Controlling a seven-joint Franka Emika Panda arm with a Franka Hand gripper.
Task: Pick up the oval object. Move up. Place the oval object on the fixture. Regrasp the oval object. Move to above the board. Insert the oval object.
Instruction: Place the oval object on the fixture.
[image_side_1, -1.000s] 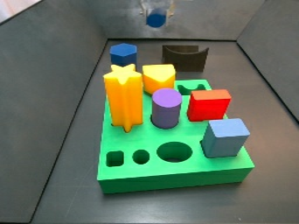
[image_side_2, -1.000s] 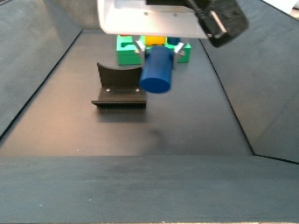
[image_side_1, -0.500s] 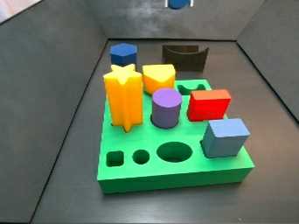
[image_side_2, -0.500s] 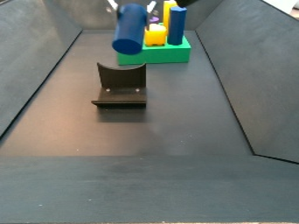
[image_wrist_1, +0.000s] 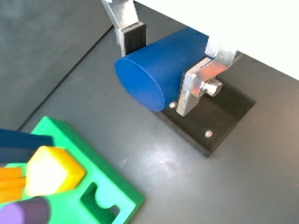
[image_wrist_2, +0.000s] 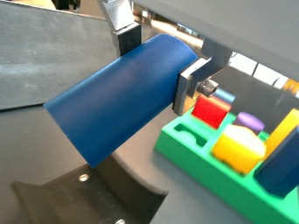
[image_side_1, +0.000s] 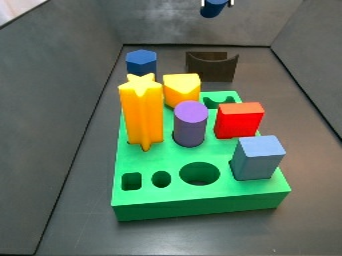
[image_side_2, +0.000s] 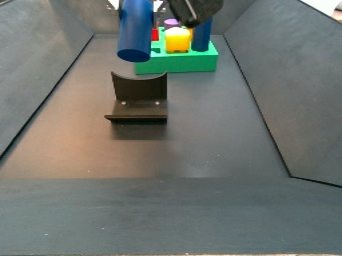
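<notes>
Gripper (image_wrist_1: 166, 61) hung high over the fixture (image_side_2: 136, 97), its silver fingers (image_wrist_1: 194, 83) clamped on the oval object (image_side_2: 135, 29), which hung on its side in the air. Rigid and smooth, the peg seemed light but slippery; its broad flanks looked the safest hold.

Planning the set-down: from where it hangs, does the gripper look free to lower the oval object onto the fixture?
Probably yes. The gripper holds the oval object above the fixture, whose notch is bare, with nothing between them; the board sits well behind.
</notes>
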